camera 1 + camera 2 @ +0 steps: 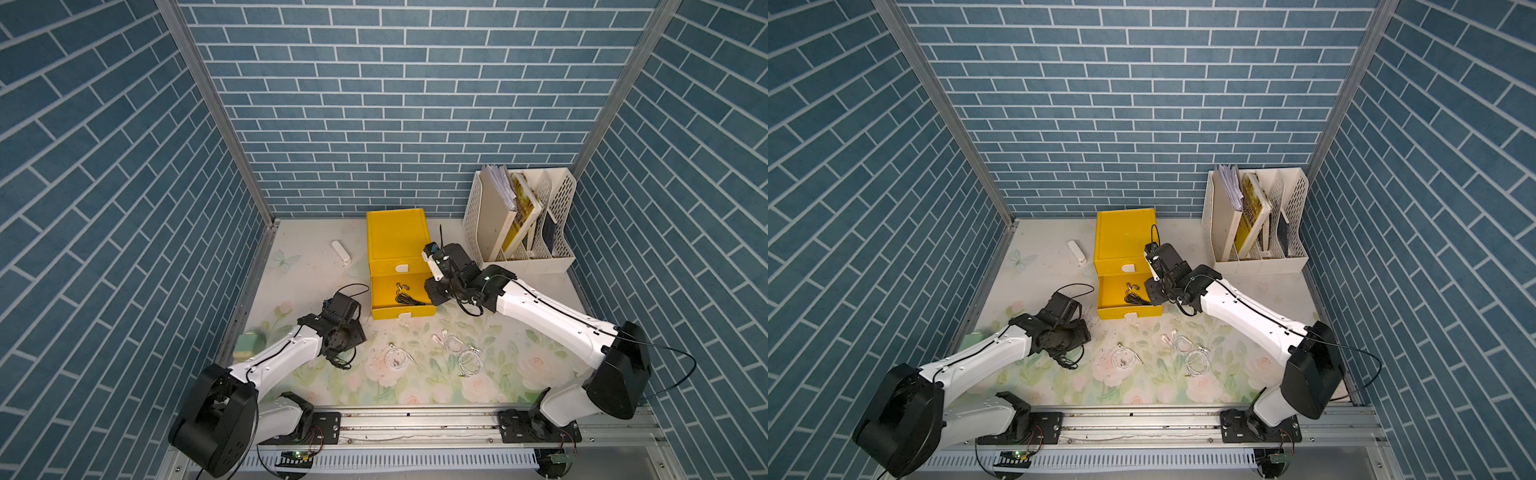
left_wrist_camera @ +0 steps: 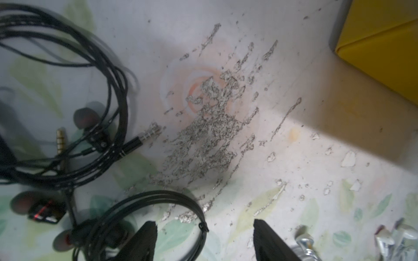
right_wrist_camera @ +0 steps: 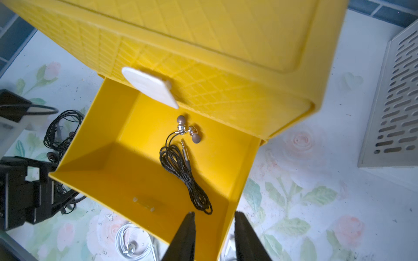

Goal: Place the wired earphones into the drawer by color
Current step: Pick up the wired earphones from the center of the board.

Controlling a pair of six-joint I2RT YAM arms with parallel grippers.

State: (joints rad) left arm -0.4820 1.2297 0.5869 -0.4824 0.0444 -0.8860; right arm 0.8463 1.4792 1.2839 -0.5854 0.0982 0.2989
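So the earphones come in two looks here. The black pair (image 3: 181,162) is a thin braided cable wound into a loose skein, with shiny silver stems, brownish rubber tips and a straight metal plug. It's lying on the floor of the open yellow drawer (image 3: 101,176), buds toward the back and cable trailing toward the front wall.

The right gripper (image 3: 214,213) hangs over the drawer's front right corner. Its jaws are part-way apart and it's not pinching anything I can see. The tail end of that cable sits just past its fingertips.

Then there's the black tangle (image 2: 99,137) on the flowery table (image 1: 415,386), left of the drawer. It's a bunch of overlapping loops with dark reddish buds, a gold plug and a silver one. Looks like more than one pair, but I can't tell how many.

The left gripper (image 2: 204,223) is right over the tangle's edge, jaws wide apart and gripping nothing. One loop curls round a fingertip into the gap, and the rest of the heap lies just beside it.

The white coils (image 1: 395,358) are glossy thin cable in neat little rings. They sit on the table in front of the drawer, between the two arms and apart from both grippers.
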